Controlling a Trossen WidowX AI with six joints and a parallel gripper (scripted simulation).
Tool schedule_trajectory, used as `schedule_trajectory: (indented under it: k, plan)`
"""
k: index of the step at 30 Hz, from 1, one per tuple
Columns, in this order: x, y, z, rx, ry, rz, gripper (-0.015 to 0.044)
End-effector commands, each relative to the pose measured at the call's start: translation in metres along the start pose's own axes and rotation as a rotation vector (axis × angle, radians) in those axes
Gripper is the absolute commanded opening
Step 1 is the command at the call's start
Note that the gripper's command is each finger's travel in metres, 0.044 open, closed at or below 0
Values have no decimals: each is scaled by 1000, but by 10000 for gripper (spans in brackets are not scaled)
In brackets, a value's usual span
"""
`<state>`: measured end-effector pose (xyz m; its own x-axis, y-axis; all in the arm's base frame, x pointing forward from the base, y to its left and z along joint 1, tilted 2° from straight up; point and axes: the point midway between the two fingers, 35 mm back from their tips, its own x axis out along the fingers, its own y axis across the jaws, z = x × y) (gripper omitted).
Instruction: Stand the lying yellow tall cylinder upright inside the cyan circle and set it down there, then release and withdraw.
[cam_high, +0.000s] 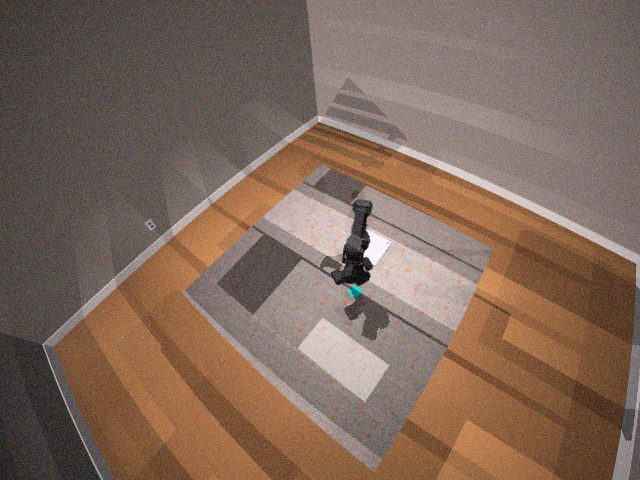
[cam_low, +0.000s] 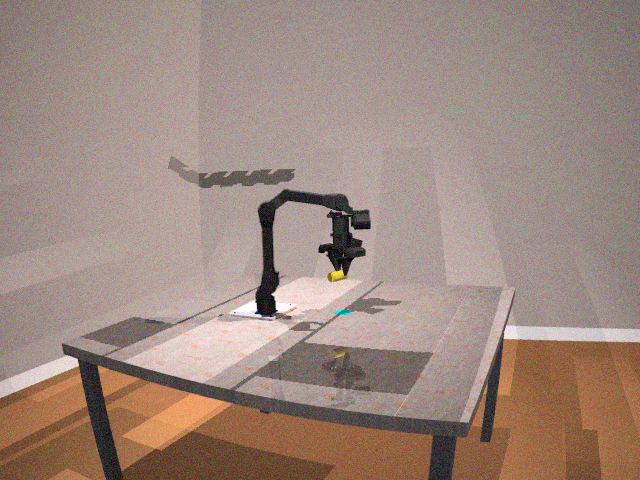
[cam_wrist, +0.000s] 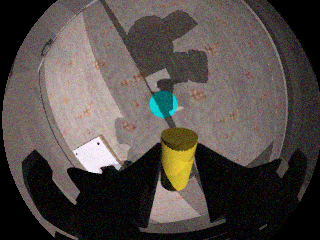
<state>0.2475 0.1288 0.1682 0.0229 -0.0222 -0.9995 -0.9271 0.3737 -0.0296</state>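
Note:
The yellow tall cylinder (cam_low: 336, 276) (cam_wrist: 177, 161) is held in the air above the table, lying nearly level, with a slight tilt in the exterior view. My gripper (cam_low: 341, 272) (cam_wrist: 178, 147) points down and is shut on it. The cylinder is hidden under the gripper in the top view. The cyan circle (cam_high: 354, 291) (cam_low: 342, 312) (cam_wrist: 163, 104) lies flat on the table, with nothing standing on it. The gripper is high above the table, close to over the circle; in the wrist view the circle shows just beyond the cylinder's end.
The arm's white base plate (cam_high: 379, 246) (cam_low: 242, 311) (cam_wrist: 95, 154) lies on the table (cam_high: 330, 439) (cam_low: 465, 330). A pale rectangle (cam_high: 343, 356) shows on the table in the top view. The arm's dark shadow falls beside the circle. No other loose objects show.

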Motion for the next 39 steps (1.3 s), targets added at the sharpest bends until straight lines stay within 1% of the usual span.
schedule_trajectory:
  k: [1,8,39]
  plan:
    - [-1,9,9,-36,-2,10,105]
    - [-1,15,15,-56,-12,16,105]
    - [16,7,26,42,-235,76,105]
